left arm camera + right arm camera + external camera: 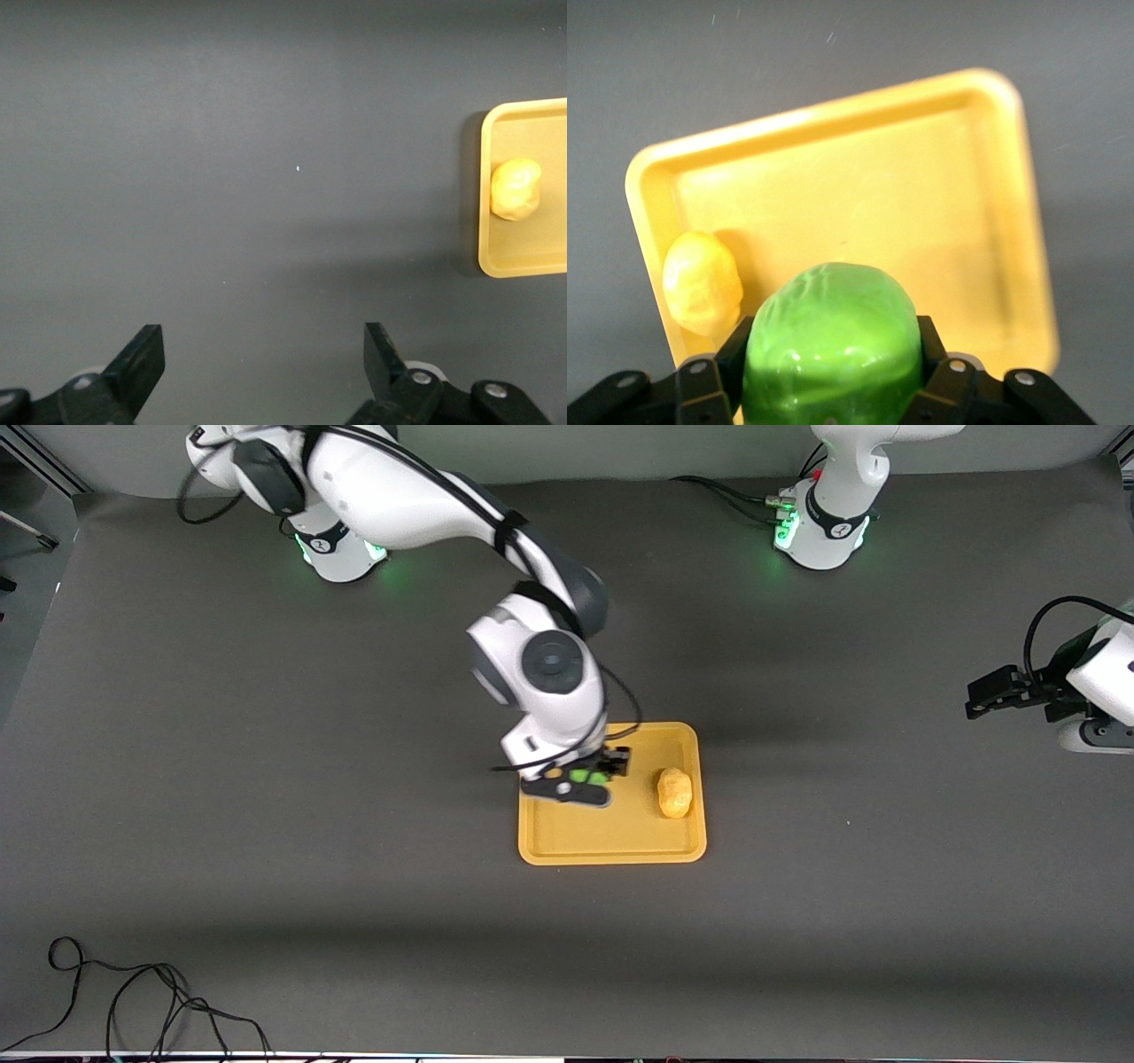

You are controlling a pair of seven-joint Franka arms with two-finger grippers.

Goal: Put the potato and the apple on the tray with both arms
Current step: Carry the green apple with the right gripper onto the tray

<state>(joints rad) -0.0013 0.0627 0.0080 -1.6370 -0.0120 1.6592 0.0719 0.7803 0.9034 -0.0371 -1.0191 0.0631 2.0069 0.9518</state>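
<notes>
The tray (611, 841) sits in the middle of the front view, a little below the centre, flat on the dark worktop (266, 824). It is orange-yellow with a low rim.

The potato (675, 792) lies on the tray, close to the tray's edge toward the left arm's end of the worktop. It is lumpy and yellow-tan. In the left wrist view, the potato (516, 188) shows at the middle right edge of the frame, on the bit of tray (523, 257) that can be seen there.

The right arm comes down from the upper left of the front view. The right gripper (580, 779) is over the tray's end toward the right arm's end of the worktop. It is squeezed tight on the apple (585, 777), a small bright green ball. In the right wrist view the apple (829, 345) fills the bottom middle of the frame, with a black finger pressed on each side. The tray (833, 124) and the potato (702, 283) show past it.

The left arm waits at the right edge of the front view. The left gripper (997, 695) hangs over bare worktop, well apart from the tray. Its fingers (142, 363) are spread wide with nothing between them.
</notes>
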